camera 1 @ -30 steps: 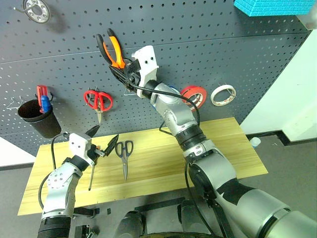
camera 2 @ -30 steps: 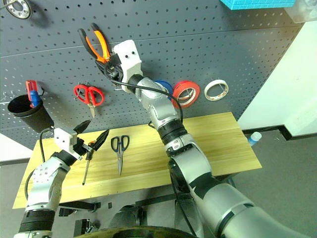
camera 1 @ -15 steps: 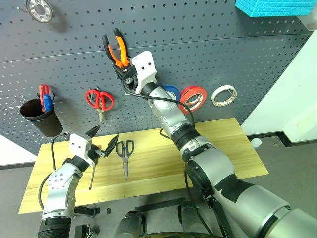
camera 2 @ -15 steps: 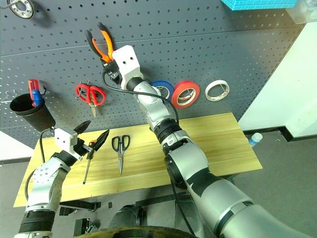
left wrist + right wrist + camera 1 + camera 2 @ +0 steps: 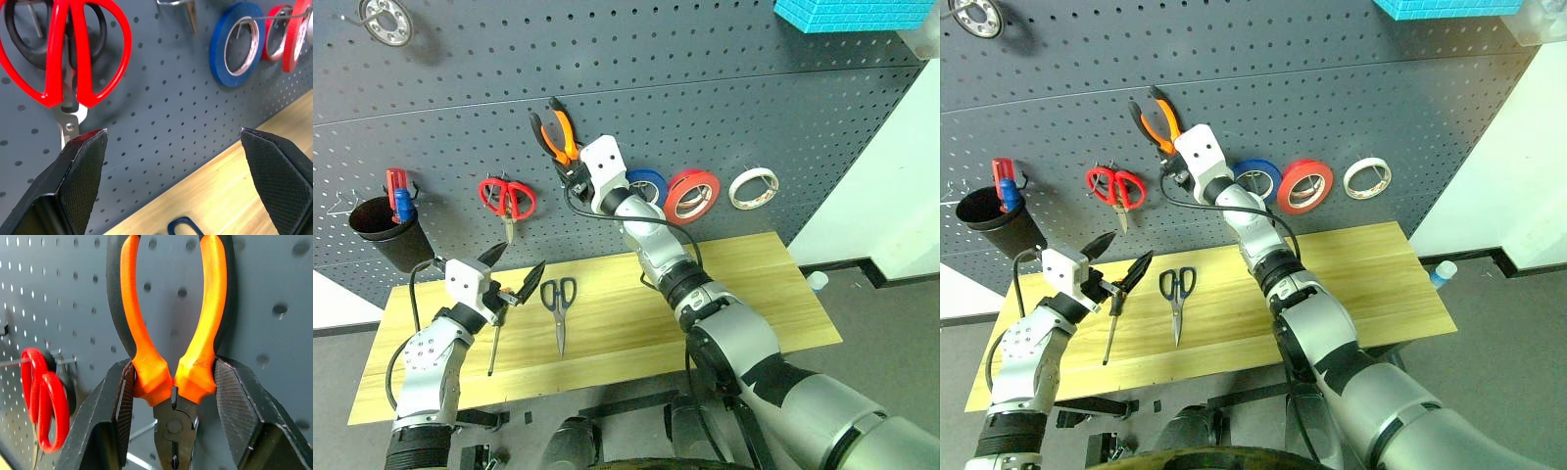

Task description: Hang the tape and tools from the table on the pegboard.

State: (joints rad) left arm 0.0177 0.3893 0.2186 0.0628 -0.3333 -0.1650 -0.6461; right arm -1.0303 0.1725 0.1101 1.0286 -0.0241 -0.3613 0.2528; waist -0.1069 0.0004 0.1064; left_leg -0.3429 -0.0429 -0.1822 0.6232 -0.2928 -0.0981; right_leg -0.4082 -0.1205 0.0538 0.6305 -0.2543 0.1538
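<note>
My right gripper point(image 5: 570, 164) is shut on the orange-handled pliers point(image 5: 166, 333), clamping them just above the pivot. The handles point up, close against the dark grey pegboard point(image 5: 754, 108). The wide red tape point(image 5: 693, 194) hangs on the pegboard to the right of that arm. On the wooden table point(image 5: 754, 284) lie the dark-handled scissors point(image 5: 559, 304) and the slim screwdriver point(image 5: 494, 343). My left gripper point(image 5: 517, 269) is open and empty, hovering over the table just above the screwdriver's handle.
Also on the pegboard are red-handled scissors point(image 5: 507, 201), a blue roll point(image 5: 646, 186), a pale thin roll point(image 5: 754, 188), a black cup point(image 5: 386, 230) with markers at the left, and a metal ring point(image 5: 386, 20) at the top left.
My right gripper has come down the pegboard with the pliers, shifting slightly right and rolling the handles more upright. The left gripper has stayed in place, open.
</note>
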